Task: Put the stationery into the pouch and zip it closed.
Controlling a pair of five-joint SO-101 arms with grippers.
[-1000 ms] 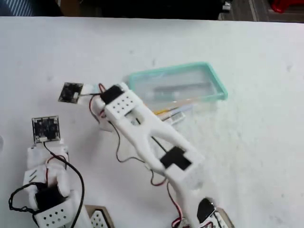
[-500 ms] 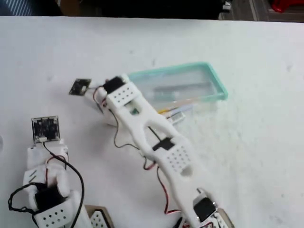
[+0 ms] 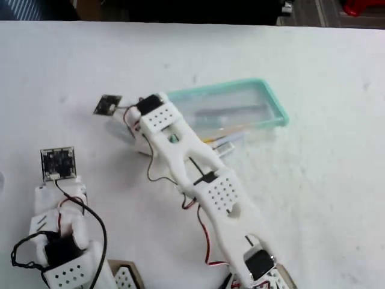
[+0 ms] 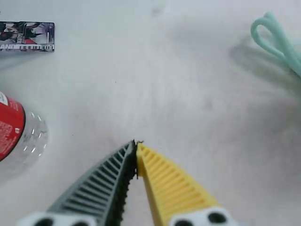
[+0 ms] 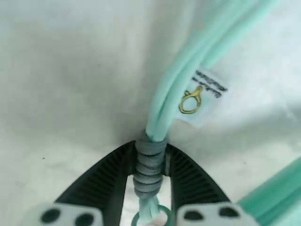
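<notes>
Mint-edged pouch [image 5: 175, 92] sits clamped at its zip pull inside the right gripper [image 5: 150, 147].

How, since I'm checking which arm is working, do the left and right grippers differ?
The left gripper has one grey and one yellow finger, the right gripper two black ones. The left gripper grips nothing above the table; the right gripper clamps the zip pull of the pouch. Both are shut.

A white tag [image 5: 200, 96] on the pouch [image 5: 162, 110] is bearing a gold clasp sign and tiny dark print, too small to read. On the surface [image 4: 164, 94], a printed card [image 4: 27, 36] and the red label [image 4: 7, 127] of a bottle [image 4: 30, 136] are showing lettering too blurred to make out
</notes>
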